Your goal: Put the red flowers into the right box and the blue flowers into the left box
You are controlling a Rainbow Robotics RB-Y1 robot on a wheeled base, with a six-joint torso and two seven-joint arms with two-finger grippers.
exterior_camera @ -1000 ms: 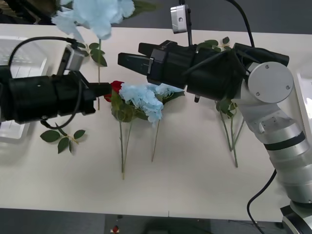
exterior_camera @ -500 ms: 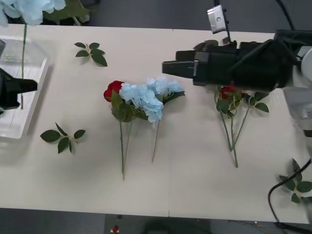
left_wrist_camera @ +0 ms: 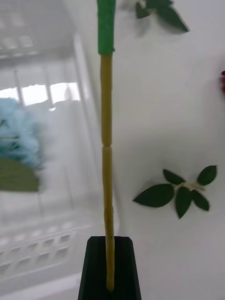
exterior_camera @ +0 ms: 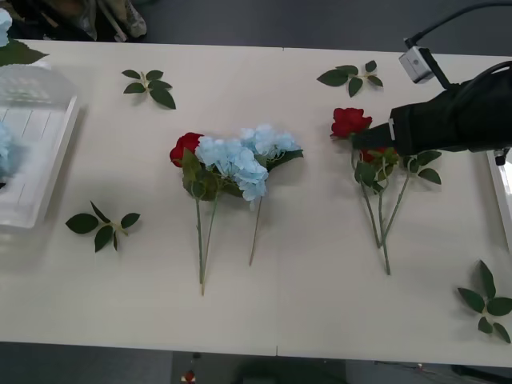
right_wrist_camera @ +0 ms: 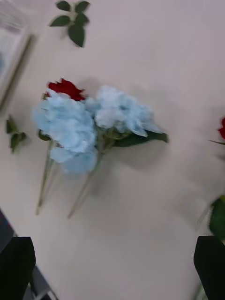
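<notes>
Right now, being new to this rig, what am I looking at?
A two-armed robot sorts artificial flowers. The front view looks down on a white table; the two upright pictures come from wrist cameras. On the table lie pale blue fluffy flowers with one deep-red rose, more red roses beside the right arm, and loose green leaf sprigs. The left end effector is shut on a thin yellow-green flower stem at the white ribbed plastic box. The right end effector is open.

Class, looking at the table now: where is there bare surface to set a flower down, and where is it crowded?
Bare: between the central blue flowers and the red flowers; also the near edge below the stems. Crowded: around the right hand at the red flowers, and the left box.
</notes>
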